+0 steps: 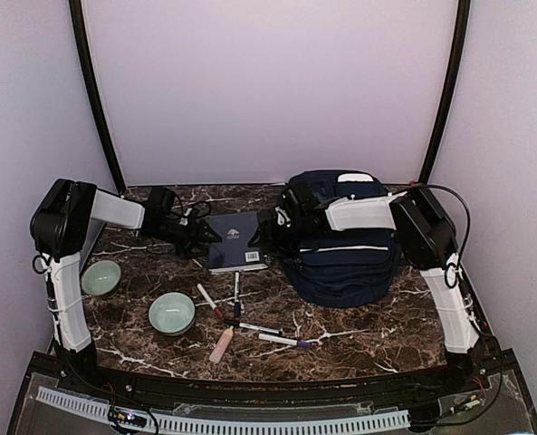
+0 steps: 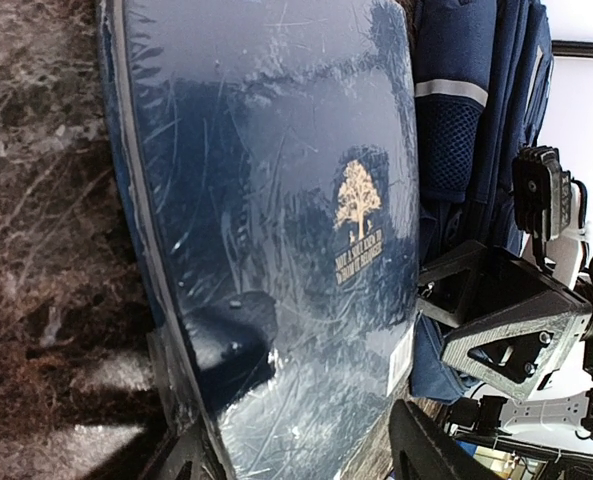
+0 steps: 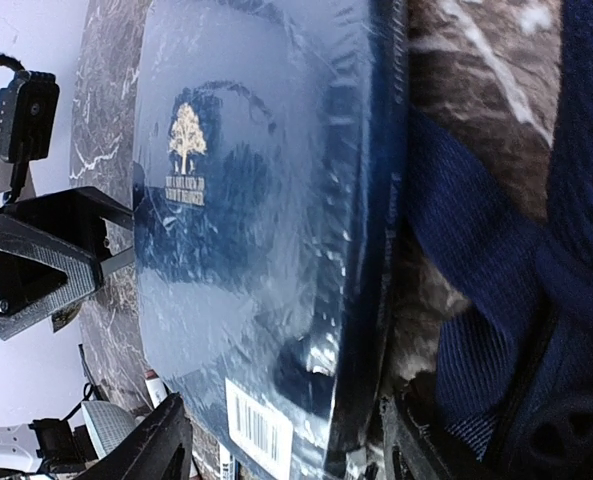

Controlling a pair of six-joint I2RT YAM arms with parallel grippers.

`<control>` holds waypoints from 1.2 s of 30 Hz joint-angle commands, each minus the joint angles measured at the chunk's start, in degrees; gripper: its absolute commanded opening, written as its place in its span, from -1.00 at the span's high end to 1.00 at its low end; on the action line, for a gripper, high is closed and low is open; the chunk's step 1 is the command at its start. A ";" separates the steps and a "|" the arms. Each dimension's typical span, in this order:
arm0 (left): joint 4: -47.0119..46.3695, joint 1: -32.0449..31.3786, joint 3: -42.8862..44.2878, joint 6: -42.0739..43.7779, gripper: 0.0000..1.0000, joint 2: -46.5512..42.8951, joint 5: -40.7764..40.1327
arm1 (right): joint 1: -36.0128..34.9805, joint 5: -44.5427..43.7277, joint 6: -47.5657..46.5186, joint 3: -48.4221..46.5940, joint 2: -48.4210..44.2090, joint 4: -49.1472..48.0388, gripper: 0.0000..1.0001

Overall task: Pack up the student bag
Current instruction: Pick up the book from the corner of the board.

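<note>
The student bag (image 1: pixel 345 258), a large navy backpack with white trim, lies at the right of the marble table. A flat navy book (image 1: pixel 235 237) in shiny wrap lies just left of it, flat on the table. My left gripper (image 1: pixel 205 237) is at the book's left edge and my right gripper (image 1: pixel 261 234) at its right edge, beside the bag. In the left wrist view the book (image 2: pixel 276 200) fills the frame, and the left gripper (image 2: pixel 301 435) stands open at its left edge. In the right wrist view the right gripper (image 3: pixel 281 420) is also open, straddling the book (image 3: pixel 256 200) next to a bag strap (image 3: pixel 516 280).
Two pale green bowls (image 1: pixel 100 276) (image 1: pixel 171 313) sit at the front left. Several markers (image 1: pixel 259 328) and a pinkish tube (image 1: pixel 221 344) lie in front of the book. Walls enclose the table on three sides.
</note>
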State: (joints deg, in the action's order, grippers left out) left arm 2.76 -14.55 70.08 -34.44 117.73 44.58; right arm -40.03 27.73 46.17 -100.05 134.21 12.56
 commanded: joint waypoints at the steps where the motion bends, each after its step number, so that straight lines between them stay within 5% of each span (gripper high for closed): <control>1: 7.09 -1.66 -1.51 1.23 -0.33 2.75 -1.28 | -0.29 -4.05 0.79 2.39 -3.35 3.58 -0.31; 11: 6.24 -1.89 -1.98 0.82 -0.34 2.85 -0.11 | -3.45 6.25 7.48 0.51 7.24 -5.12 -0.30; 19: 6.16 -1.88 -3.09 1.16 -0.32 2.72 -0.53 | -3.19 24.52 23.37 5.39 7.02 -41.45 -0.08; 34: 6.81 -1.79 -3.38 2.35 -0.31 0.09 -1.69 | -1.98 19.11 12.28 5.33 -0.65 -27.65 0.98; 36: 7.11 -1.77 -3.15 3.40 -0.33 -1.68 -3.87 | -1.90 19.10 8.86 3.71 -1.44 -25.07 1.00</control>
State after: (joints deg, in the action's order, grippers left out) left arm 2.96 -14.81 69.28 -33.12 117.43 45.06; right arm -41.01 46.26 63.22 -93.43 137.64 -14.70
